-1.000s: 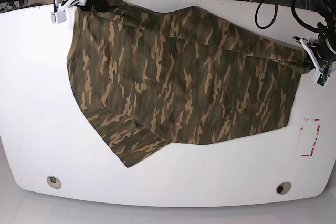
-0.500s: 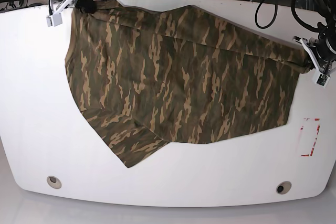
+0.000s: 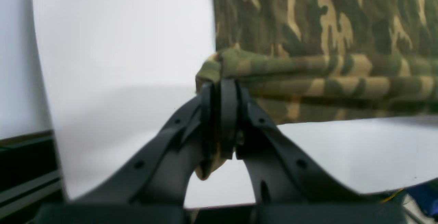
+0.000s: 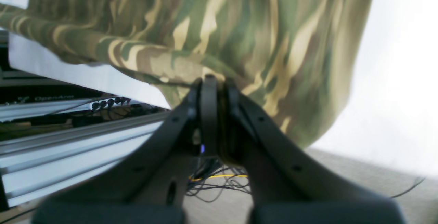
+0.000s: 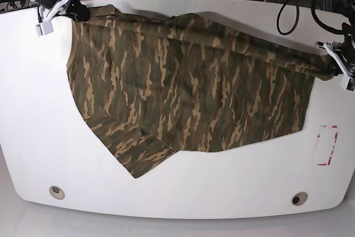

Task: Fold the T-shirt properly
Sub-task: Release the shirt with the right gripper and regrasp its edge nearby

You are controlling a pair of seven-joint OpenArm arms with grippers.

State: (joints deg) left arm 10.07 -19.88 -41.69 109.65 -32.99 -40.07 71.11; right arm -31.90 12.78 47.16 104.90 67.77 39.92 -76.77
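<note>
White desk [image 5: 33, 109] under cable clutter | T-shirt [image 5: 188, 87] spread flat across it, far edge stretched taut | soft, limp, light; best held at corners | left gripper [image 3: 220, 90] and right gripper [image 4: 214, 83]: jaws pinching cloth corners | wrist views alone show bunched fabric in jaws; base view alone shows whole layout

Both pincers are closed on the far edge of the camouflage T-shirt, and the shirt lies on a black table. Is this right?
Not quite: the table is white, not black, as the base view shows. The rest holds: the left pincer and the right pincer are each closed on the far edge of the camouflage T-shirt.
</note>
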